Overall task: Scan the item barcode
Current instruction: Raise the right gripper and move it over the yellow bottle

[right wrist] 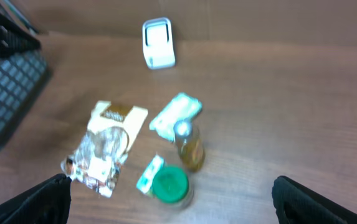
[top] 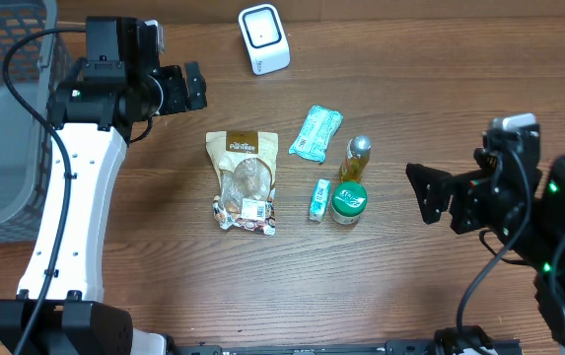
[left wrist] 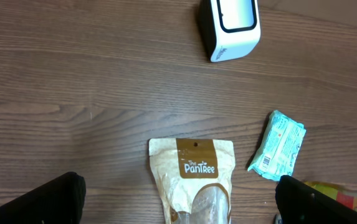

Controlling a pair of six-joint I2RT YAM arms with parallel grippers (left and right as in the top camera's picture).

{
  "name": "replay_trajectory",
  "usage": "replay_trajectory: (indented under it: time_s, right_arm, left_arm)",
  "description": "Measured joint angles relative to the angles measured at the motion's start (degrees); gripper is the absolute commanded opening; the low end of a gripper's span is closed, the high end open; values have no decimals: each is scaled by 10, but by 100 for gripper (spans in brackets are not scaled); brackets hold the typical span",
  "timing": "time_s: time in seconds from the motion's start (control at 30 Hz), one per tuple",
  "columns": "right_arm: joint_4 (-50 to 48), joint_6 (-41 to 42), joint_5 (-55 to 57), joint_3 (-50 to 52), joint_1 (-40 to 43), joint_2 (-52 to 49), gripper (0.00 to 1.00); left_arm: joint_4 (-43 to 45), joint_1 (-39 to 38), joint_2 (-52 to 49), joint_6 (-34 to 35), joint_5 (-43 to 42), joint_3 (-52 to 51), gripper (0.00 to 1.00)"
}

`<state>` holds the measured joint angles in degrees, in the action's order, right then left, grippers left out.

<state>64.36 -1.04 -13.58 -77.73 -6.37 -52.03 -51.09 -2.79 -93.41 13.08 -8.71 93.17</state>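
Note:
Several items lie mid-table: a tan snack pouch [top: 244, 180] [left wrist: 192, 174] [right wrist: 106, 144], a mint-green packet [top: 317, 134] [left wrist: 278, 145], a small green box [top: 319, 199], an amber bottle [top: 357, 159] and a green-lidded jar [top: 348, 203] [right wrist: 169, 185]. The white barcode scanner [top: 263, 37] [left wrist: 229, 26] [right wrist: 157, 43] stands at the back. My left gripper [top: 195, 87] [left wrist: 181, 205] hovers open behind the pouch, holding nothing. To the right of the jar, my right gripper [top: 428, 194] [right wrist: 175, 205] is open and empty, facing the items.
A grey mesh basket [top: 1, 118] [right wrist: 4, 93] sits at the table's left edge, beside the left arm. Bare wood lies between the scanner and the items, and along the front of the table.

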Motion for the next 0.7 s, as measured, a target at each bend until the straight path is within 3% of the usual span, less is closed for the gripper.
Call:
replay_trajectory:
  time_s: [0.5,0.7]
  right_arm:
    - [47,29,-66,-16,0,-69,98]
    - [207,59,-71,-208,0,-179,99]
  left_arm:
    - [0,0,0,0,0,0,100]
    - [0,0,0,0,0,0,100]
